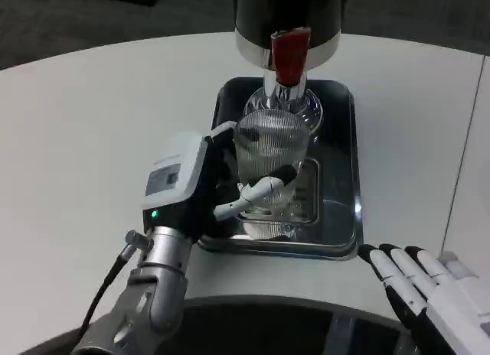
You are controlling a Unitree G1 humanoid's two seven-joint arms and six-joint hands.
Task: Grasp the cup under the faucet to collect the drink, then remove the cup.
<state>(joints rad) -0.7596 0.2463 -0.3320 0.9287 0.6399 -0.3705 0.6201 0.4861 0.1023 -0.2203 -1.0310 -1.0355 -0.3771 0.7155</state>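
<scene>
A clear ribbed glass cup is held above a steel drip tray, right below the faucet with its red tap handle on a black and silver drink dispenser. My left hand is at the cup's left side, and its white and black fingers wrap around the front of the glass. My right hand is held above the table at the lower right, near the tray's front right corner, fingers stretched out and holding nothing. I cannot tell whether liquid is in the cup.
The white round table stretches to the left and back. A black cable runs along my left forearm. A seam in the table runs down the far right side.
</scene>
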